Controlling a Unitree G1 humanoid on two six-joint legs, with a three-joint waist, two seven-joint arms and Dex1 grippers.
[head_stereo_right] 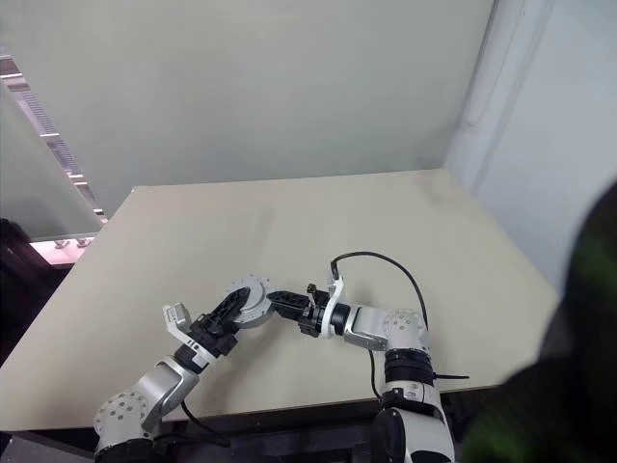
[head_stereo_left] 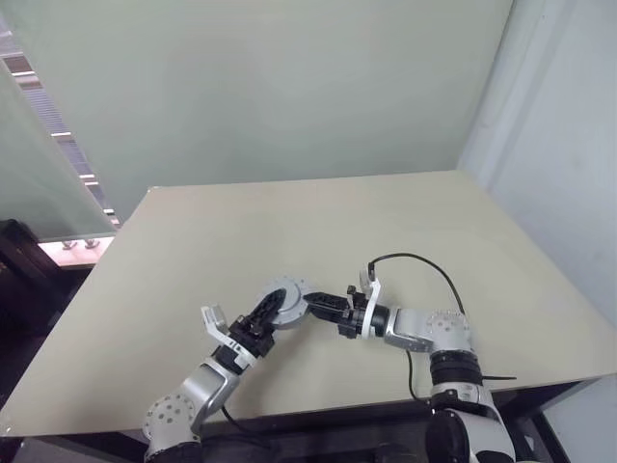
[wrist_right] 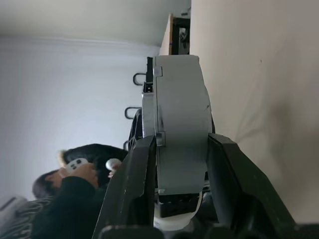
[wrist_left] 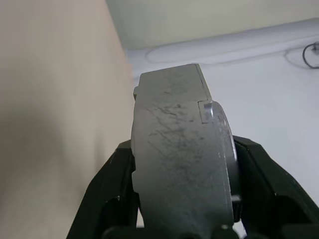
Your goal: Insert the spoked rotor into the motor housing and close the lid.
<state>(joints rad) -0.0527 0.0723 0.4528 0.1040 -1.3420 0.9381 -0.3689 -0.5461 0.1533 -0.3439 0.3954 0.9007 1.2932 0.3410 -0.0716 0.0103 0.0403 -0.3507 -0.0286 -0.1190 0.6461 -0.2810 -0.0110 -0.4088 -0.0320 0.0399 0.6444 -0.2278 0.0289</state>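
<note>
While a broad bench (head_stereo_left: 318,231) of smooth, pale beige board spreads under both arms, its matte top reaches back to a plain pale wall and ends in a straight near edge; the motor housing (head_stereo_left: 285,299) sits near that near edge, roughly midway along it, a thick round grey drum with a flat block on one side of its rim. Seen from the wrists, its curved wall is dull cast-looking grey, scuffed with fine dark scratches, and a thinner grey disc layer lies flush against one face with small squared tabs along the seam; whether that layer is the lid I cannot tell. Both arms meet at the housing from opposite sides; the right gripper (head_stereo_left: 323,303), glossy black with angular fingers (wrist_right: 137,189), is clamped across the drum's thickness, one finger pressed to each flat face. From the near-left, the left gripper (head_stereo_left: 266,311) has its black fingers (wrist_left: 112,191) set on either side of the drum's scratched rim, close against it, though whether they actually press on it I cannot tell. A thin black cable (head_stereo_left: 424,265) loops in an arc over the bench behind the right wrist.
</note>
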